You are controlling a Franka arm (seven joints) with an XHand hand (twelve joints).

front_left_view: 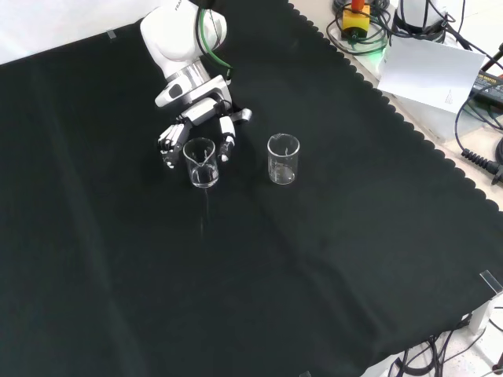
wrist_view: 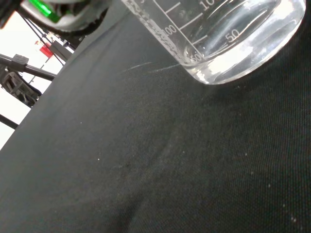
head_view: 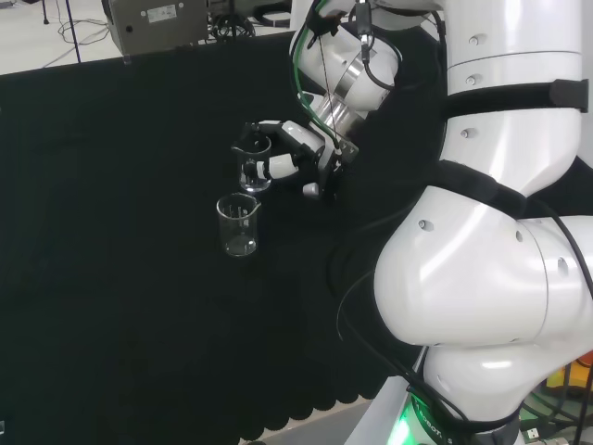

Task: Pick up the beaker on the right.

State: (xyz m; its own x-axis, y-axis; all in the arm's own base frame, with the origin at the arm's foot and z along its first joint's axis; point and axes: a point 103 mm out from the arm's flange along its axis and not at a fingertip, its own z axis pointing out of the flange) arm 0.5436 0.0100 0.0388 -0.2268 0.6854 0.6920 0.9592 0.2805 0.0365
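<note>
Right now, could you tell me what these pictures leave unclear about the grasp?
- Head view: the hand partly hides its beaker; contact behind the glass is unclear.
- Wrist view: the frame edge cuts off the beaker's upper part.
- Both beakers' contents: clear glass, cannot tell, including the free beaker.

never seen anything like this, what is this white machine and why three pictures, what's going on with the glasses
The white machine is a robot arm at a bench covered with black cloth. Instead of a claw it carries a black and white hand with fingers and a thumb.

The three pictures show one moment from three cameras. The head view looks over the arm from behind, so its big white links sit at the right. The front view looks down from the opposite side. The wrist view rides at the wrist, so everything looks close and large.

Two clear glass beakers stand on the cloth. The hand has its fingers around one beaker, though whether they touch it is hard to tell; its base still seems to rest on the cloth. The other beaker stands apart, untouched.
</note>
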